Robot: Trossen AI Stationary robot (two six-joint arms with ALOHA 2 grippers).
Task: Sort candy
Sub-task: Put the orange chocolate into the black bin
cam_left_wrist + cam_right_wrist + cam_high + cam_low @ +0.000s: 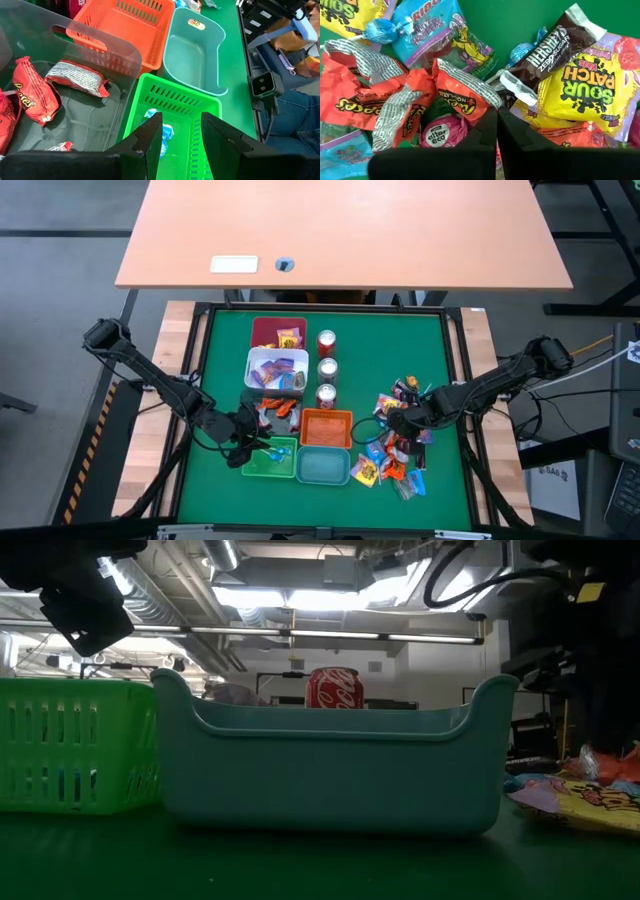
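A pile of candy [395,452] in yellow, orange, blue and brown wrappers [580,80] lies on the green mat at the right. My right gripper [397,423] points down into its far-left part, fingers shut [497,117]. My left gripper [252,446] hangs open above the green bin [270,458]. Its fingers [180,135] stand over a blue wrapped candy [162,131] on the bin's floor and touch nothing. My right gripper comes from above, slanting, and its shut fingertips stand in the pile against the crimped end of an orange Reese's wrapper [482,100]. The fingers themselves hide whether a fold of wrapper is caught between them. The wrappers around them lie on the mat.
Orange bin [326,427] and teal bin [322,466] stand between the arms. A clear bin [65,100] beside the green one holds Reese's packs. Behind are a white bin [276,368], a dark red bin [278,332] and two red cans [327,368] with a silver one between them.
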